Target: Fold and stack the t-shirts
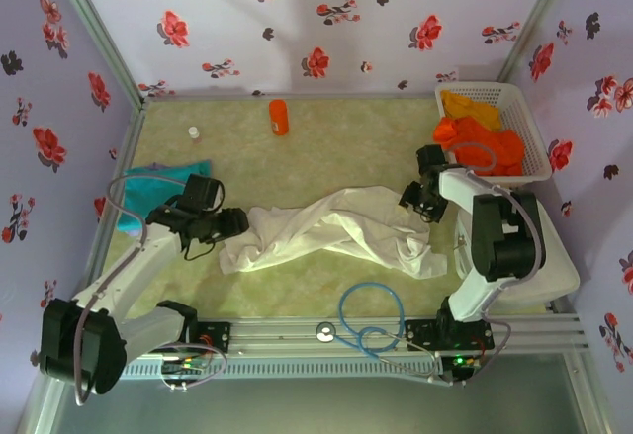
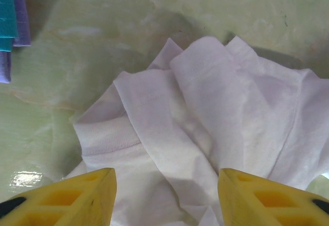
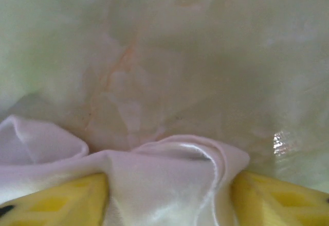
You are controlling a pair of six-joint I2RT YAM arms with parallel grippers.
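white t-shirt (image 1: 336,228): matt cloth, soft, creased. teal t-shirt (image 1: 158,179): matt cloth. table (image 2: 61,46): smooth, glossy, marbled green, glare spots. left gripper (image 2: 165,177) fingers (image 2: 67,195): matt yellow plastic. basket (image 1: 534,130): white plastic lattice. front rail (image 1: 297,338): bare metal.

No readable text, labels, brands or numbers on anything in view.

Right hand (image 3: 169,203) cropped, t-shirt (image 3: 154,177) blurred, possibly sleeve
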